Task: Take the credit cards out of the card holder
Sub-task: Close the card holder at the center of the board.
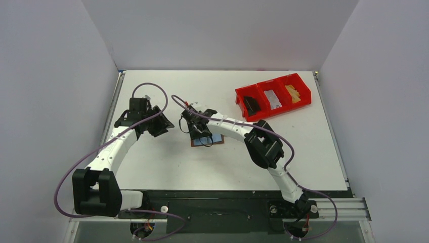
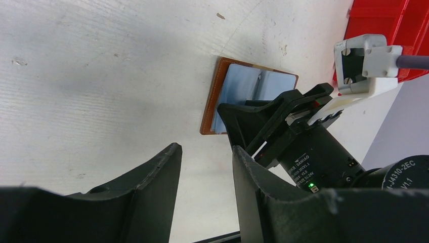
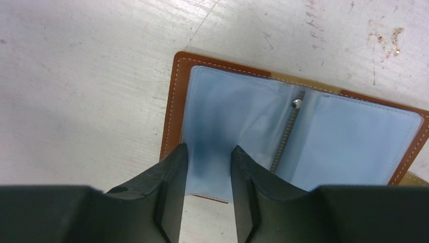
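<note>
The card holder (image 3: 227,106) lies spread open and flat on the white table (image 1: 202,91) near its middle, brown leather rim outward, pale blue pockets facing up on either side of a thin metal spine (image 3: 285,136). The right gripper (image 3: 208,148) hangs directly over the near edge of one pocket, jaws apart with a narrow gap and nothing visibly pinched. The left gripper (image 2: 206,149) hovers just beside the holder over bare table, jaws apart and empty, and a red bin (image 1: 277,111) sits well apart at the far right.
</note>
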Tool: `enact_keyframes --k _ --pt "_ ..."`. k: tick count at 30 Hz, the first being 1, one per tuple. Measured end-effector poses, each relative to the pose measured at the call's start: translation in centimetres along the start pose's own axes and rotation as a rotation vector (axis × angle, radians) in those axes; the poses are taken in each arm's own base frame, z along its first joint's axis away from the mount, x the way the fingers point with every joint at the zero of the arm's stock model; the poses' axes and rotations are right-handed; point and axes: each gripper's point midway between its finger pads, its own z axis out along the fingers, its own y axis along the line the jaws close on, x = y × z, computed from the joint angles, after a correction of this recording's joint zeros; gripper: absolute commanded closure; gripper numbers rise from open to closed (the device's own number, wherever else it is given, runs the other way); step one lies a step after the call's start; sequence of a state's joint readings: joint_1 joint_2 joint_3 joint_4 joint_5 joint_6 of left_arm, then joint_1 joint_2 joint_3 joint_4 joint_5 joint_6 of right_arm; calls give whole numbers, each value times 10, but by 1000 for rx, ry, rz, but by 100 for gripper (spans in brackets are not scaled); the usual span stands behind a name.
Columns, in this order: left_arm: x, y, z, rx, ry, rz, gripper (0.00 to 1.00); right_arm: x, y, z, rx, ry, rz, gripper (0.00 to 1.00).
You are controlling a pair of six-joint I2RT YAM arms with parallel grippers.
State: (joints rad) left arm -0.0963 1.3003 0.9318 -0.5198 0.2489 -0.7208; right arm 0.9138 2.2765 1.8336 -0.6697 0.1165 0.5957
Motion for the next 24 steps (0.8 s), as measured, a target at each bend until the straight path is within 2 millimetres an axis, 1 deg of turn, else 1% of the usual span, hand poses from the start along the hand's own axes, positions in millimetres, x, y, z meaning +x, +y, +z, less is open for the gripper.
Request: enact_keyframes --k 1,4,5,6,7,17,21,24 --pt "0 0 0 0 1 0 60 -1 0 0 -5 0 4 75" --pt "1 0 1 0 3 -1 61 -1 2 1 -32 5 18 89" --pt "1 0 1 0 4 -1 61 -1 3 1 -42 8 24 92" --pt "1 0 1 -1 5 -1 60 -1 3 1 -54 11 33 98" --pt "1 0 1 -1 5 -1 60 -1 3 1 -65 14 42 100" --pt "5 2 6 1 22 -4 60 -2 9 -1 -242 56 150 100" --pt "10 7 16 -7 42 -5 60 -1 11 -5 -290 67 184 100" --pt "22 10 28 -10 83 -6 60 3 15 -10 -334 80 209 100"
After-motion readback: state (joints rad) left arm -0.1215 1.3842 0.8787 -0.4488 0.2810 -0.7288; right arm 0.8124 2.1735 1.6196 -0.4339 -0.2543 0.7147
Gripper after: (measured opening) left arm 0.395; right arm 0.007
